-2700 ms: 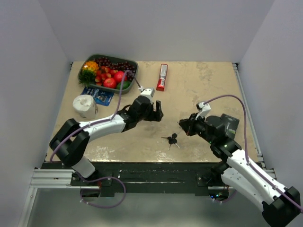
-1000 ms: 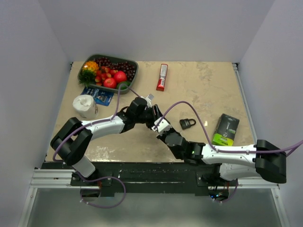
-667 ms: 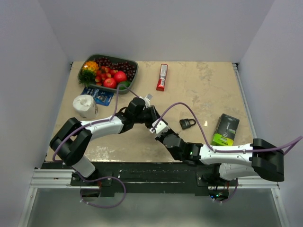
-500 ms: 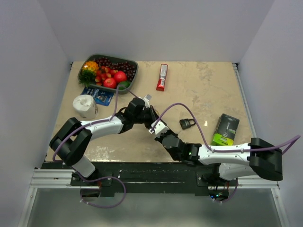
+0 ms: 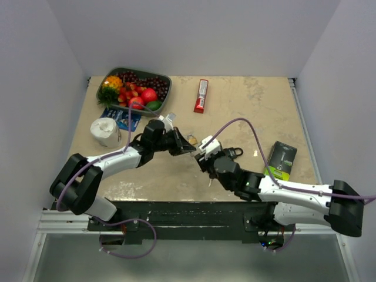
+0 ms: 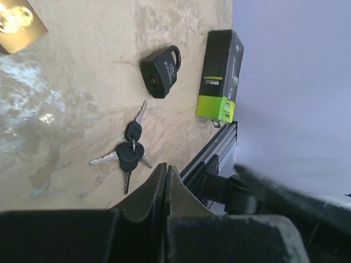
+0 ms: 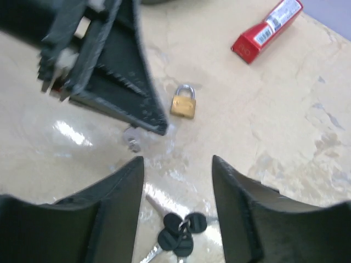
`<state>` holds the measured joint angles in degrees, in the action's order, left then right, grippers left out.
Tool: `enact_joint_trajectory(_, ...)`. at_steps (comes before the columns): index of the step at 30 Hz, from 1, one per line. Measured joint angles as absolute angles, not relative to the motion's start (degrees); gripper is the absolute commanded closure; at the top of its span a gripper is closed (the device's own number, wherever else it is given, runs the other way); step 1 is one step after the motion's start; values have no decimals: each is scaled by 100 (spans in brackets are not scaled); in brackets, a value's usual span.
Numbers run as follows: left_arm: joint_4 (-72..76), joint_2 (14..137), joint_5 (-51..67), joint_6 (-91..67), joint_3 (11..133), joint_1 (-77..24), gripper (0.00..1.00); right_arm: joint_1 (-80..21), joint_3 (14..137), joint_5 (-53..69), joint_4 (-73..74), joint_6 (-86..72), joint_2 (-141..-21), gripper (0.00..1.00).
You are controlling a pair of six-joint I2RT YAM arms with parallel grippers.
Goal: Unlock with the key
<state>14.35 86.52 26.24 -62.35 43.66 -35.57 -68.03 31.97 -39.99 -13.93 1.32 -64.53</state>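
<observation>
Since the key (image 7: pixel 178 233) is a light, floppy bunch of thin blades on a ring, lying flat on the surface (image 7: pixel 285 109) near the black padlock (image 6: pixel 160 71), I judge 1 black plastic head the best hold: thicker and less slippery than the metal. The right gripper (image 7: pixel 176 160) hangs above it, jaws spread; the left gripper (image 6: pixel 165 167) has its jaws pressed together on a small key.

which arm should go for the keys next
The right. The right gripper is open, and in its wrist view the keys lie on the table just below the gap between its fingers. The left gripper is shut, its tip beside the brass padlock, farther from the keys.
</observation>
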Motion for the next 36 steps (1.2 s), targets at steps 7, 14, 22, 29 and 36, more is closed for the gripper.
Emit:
enact_joint_trajectory(7, 1881, 8261, 2803, -5697, 4143, -3216, 100, -4954, 3623, -1468, -1059, -620, -5817, 32)
enact_joint_trajectory(14, 2792, 7706, 3168, -4943, 3750, -3177, 100, -4075, 3704, 1068, -1164, -1557, -5817, 32)
enact_joint_trajectory(22, 4587, 7513, 4136, -4851, 3339, -3096, 100, -3395, 3542, 3087, -2088, -2635, -5811, 44)
enact_joint_trajectory(29, 5883, 7734, 4737, -5260, 3168, -3087, 100, -3409, 3430, 3872, -2613, -2971, -5808, 48)
enact_joint_trajectory(36, 6237, 7730, 4845, -5387, 3105, -3087, 100, -3406, 3111, 3983, -2794, -3155, -5815, 53)
